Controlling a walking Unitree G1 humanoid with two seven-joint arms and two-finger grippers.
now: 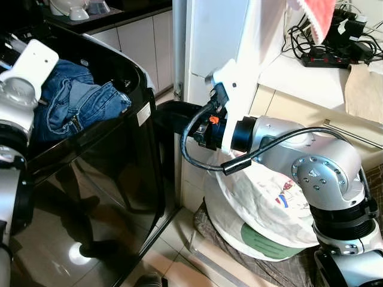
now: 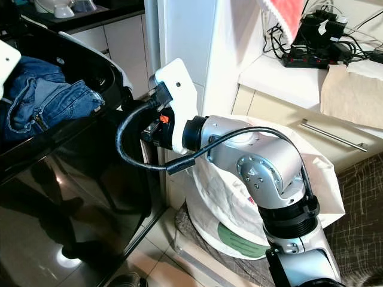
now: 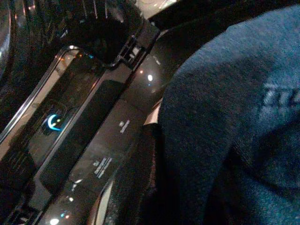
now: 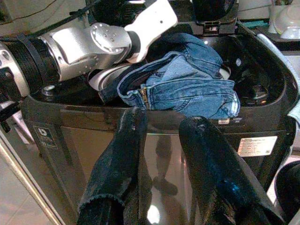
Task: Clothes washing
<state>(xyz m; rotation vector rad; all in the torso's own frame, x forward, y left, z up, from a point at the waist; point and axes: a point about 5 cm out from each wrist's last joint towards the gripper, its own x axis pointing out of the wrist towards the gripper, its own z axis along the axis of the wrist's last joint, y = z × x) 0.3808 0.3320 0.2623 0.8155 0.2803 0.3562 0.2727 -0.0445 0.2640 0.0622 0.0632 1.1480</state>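
A black top-loading washing machine point(image 1: 90, 179) stands at the left with its lid up. Blue jeans point(image 1: 75, 104) lie bunched in its opening, partly over the rim. My left arm point(image 1: 27, 72) reaches over the opening from the left, its wrist right beside the jeans and its gripper hidden by them. The left wrist view is dark, with blue cloth point(image 3: 234, 117) close up and the lit control panel point(image 3: 70, 126) beside it. My right arm point(image 1: 287, 143) stretches toward the machine's right side. The right gripper point(image 4: 164, 119) is open and holds nothing, just beside the machine.
A white laundry bag point(image 1: 269, 203) full of clothes sits on the floor under my right arm. A white pillar point(image 1: 209, 36) rises behind it. The counter point(image 1: 311, 78) at the right carries a power strip and cables. A red and white cloth point(image 1: 317, 15) hangs above.
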